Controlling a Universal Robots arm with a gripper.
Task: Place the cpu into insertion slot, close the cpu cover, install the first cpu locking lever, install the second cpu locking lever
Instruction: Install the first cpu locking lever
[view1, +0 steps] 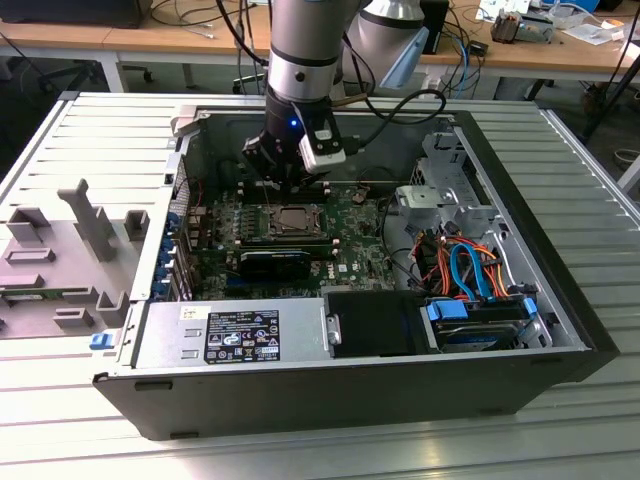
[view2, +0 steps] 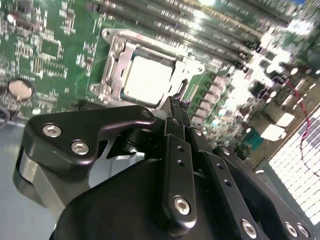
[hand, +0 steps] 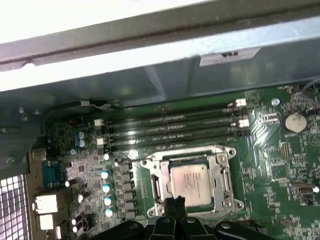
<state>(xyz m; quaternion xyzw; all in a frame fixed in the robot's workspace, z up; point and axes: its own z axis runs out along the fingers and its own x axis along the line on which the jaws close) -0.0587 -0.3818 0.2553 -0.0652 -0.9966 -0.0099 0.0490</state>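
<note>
Gripper (view2: 172, 102), jaws pressed together, hung at the near edge of the cpu cover (hand: 217, 172). One cpu (hand: 189, 180) sat in the insertion slot (view1: 299, 218); four memory slots (hand: 170, 130) flanked it.

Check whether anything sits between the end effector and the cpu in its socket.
Nothing visible does. The cpu already lies in the insertion slot, with the cpu cover closed around it. In both wrist views the end effector hovers at the socket's edge, its fingertips pressed together, with only open space between them and the chip.
</note>
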